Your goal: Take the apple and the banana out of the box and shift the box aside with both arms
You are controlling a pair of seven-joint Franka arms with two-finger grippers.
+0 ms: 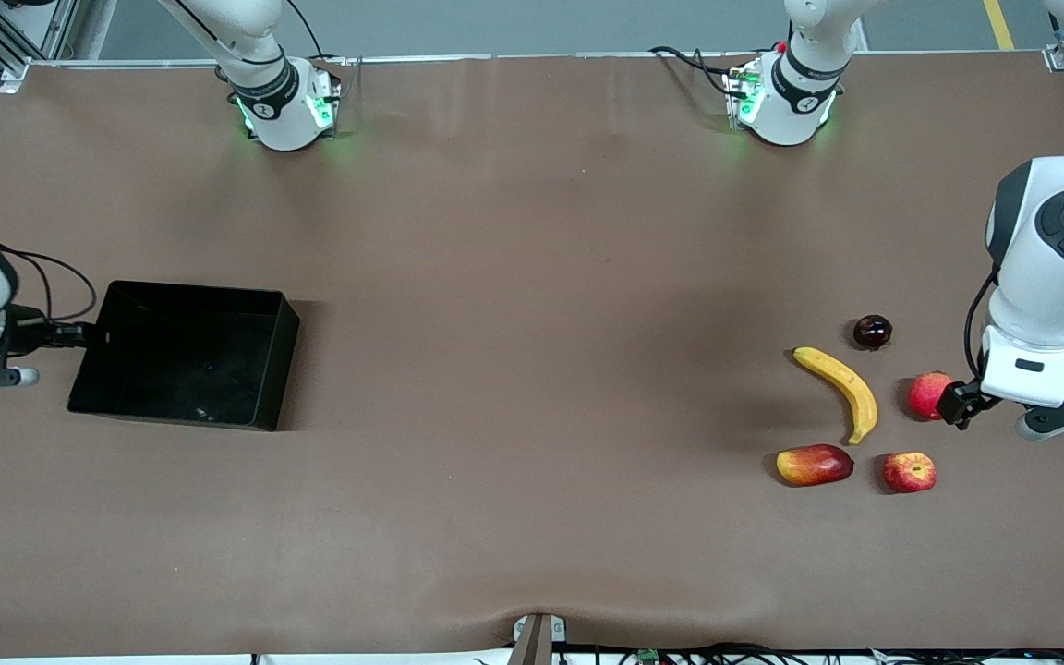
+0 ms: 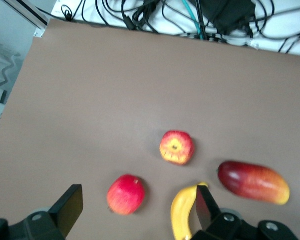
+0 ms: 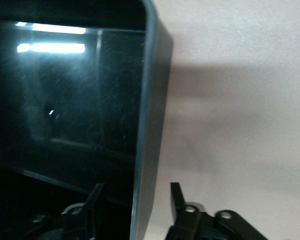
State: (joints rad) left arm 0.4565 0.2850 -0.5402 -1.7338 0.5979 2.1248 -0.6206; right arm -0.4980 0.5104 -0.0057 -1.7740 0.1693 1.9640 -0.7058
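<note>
well, the black tray point(image 1: 186, 356) sits on the brown counter point(image 1: 532, 277) toward the right arm's end, with nothing in it that i can make out. the right gripper point(image 1: 89, 334) is down at the tray's end wall point(image 3: 147, 125); in the right wrist view its jaws stand a little apart with that wall between them, one finger inside and one point(image 3: 176, 200) outside, but i cannot tell whether they press on it.

well apart from the tray, toward the left arm's end of the counter, lie the fruits. the banana point(image 1: 841, 388) is the landmark there: a dark round fruit point(image 1: 872, 332) lies farther from the front camera than it, the plain red fruit point(image 1: 927, 395) beside it toward the left arm's end, the red-yellow mango point(image 1: 814, 465) and the small apple point(image 1: 909, 472) nearer to the front camera.

the left gripper point(image 1: 955, 406) is high, up over the plain red fruit. its jaws are spread wide and hold nothing; in the left wrist view the red fruit point(image 2: 125, 194) shows between the two fingers point(image 2: 70, 207), with the banana's point(image 2: 183, 212) tip by the other one.
</note>
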